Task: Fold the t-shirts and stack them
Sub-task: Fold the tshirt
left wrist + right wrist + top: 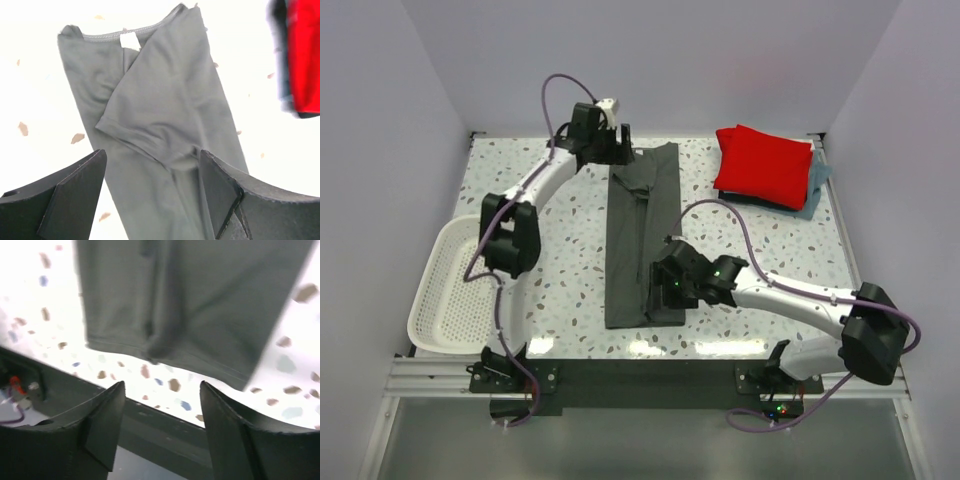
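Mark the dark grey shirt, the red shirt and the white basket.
dark grey shirt point(638, 235): top external view, middle of strip
red shirt point(765, 165): top external view, its centre
white basket point(430, 285): top external view, left wall

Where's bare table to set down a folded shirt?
Bare table between the basket and the dark grey shirt; another patch between that shirt and the red shirt, beyond the right arm. Crowded: the shirt's far end at left gripper, near end at right gripper.
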Controlling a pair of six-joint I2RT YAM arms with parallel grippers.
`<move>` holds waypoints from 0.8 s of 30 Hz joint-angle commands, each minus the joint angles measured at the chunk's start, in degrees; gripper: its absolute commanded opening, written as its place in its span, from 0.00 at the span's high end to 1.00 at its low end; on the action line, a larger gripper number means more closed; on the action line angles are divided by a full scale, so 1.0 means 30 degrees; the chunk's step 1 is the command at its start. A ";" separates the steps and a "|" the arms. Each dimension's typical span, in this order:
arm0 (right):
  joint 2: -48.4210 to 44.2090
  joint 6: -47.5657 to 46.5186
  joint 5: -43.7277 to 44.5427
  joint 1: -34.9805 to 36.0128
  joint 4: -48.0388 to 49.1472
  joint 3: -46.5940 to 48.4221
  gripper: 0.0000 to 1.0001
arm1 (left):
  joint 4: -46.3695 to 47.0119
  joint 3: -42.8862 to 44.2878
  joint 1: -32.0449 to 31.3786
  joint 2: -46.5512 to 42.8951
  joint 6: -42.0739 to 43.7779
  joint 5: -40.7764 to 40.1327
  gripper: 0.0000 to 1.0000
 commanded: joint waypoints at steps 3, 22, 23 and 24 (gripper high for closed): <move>-0.1001 0.2201 0.2489 -0.0124 -0.1353 -0.1915 0.39 | 0.1680 -0.6365 0.0052 -0.7046 -0.1193 -0.0642 0.20; -0.0593 0.2556 0.3135 -0.0740 -0.0241 -0.3706 0.53 | -0.5463 -1.8156 -0.1296 -1.6811 0.0414 -0.1551 0.21; -0.0563 0.2497 0.3135 -0.0739 -0.0095 -0.3677 0.53 | -0.5639 -1.8186 -0.1325 -1.6782 0.0502 -0.1290 0.21; -0.0534 0.2467 0.3106 -0.0768 -0.0094 -0.3561 0.53 | -0.6076 -1.8215 -0.1383 -1.6753 0.0648 -0.1171 0.21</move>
